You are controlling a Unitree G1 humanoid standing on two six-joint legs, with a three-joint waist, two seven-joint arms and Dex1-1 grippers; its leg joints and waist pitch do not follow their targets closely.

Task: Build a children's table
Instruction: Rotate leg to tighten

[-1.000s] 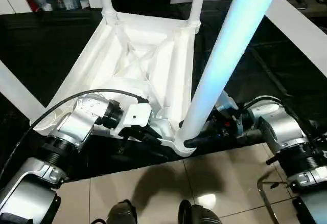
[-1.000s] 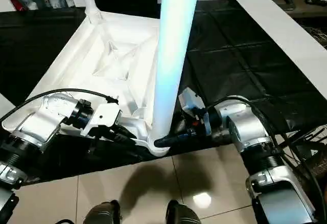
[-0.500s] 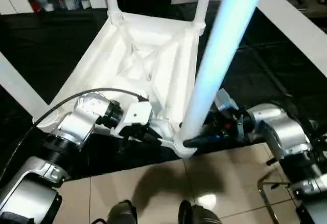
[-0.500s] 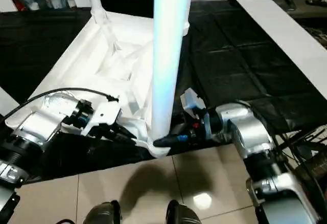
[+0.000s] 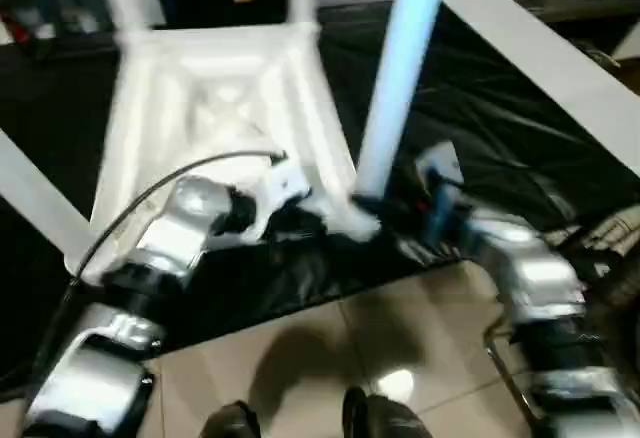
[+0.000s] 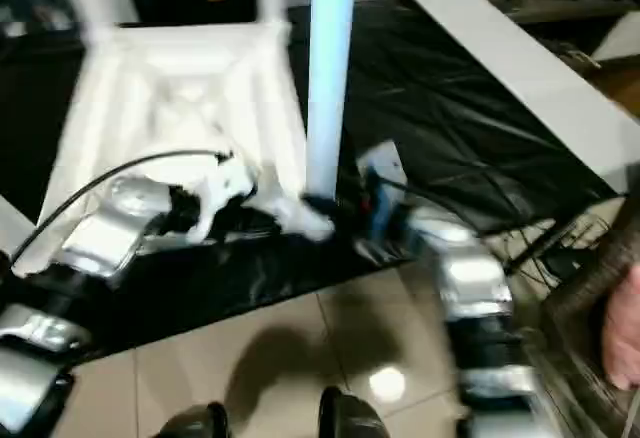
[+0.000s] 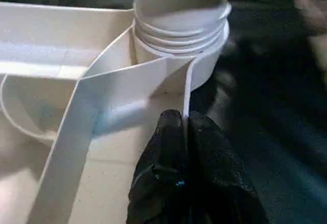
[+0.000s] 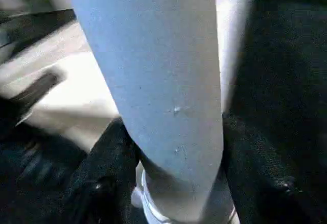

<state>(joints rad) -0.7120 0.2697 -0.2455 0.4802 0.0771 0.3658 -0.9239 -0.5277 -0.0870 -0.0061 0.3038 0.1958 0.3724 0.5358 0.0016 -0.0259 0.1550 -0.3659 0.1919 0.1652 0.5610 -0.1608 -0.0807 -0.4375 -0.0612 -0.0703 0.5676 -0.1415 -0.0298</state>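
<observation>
Left wrist view: unmarked white table.

Silver jointed forearms with black cables, white wrist housings and 2 black fingers each.

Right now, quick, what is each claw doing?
Left claw: shut on a thin rib of the table top, beside the corner socket.
Right claw: shut on the leg, one finger each side.
</observation>
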